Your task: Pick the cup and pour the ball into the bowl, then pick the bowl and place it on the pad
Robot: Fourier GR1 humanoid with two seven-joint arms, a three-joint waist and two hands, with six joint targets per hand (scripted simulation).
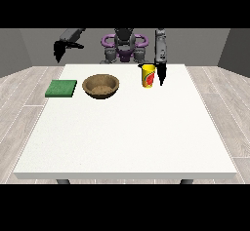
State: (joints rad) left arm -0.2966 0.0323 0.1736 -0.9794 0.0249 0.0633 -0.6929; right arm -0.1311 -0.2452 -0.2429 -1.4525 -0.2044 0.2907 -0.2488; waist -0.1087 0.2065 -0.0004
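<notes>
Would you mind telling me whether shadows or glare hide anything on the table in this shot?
Front view: even light, no glare on the white table; only a soft shadow hugs the bowl; the cup and green pad read clearly; the dark hand at the view's right shows little detail.

White table (122,137), wooden floor (22,93), grey walls (19,49)

On the table (127,137), three things are set in a row along the far half. The bowl (101,86) is placed at the middle; the pad (61,88) is laid at its nine o'clock, apart from it. The cup (148,75) is stood upright at the bowl's two o'clock. Just beside the cup, at its three o'clock, the hand at the view's right (160,73) is held.
</notes>
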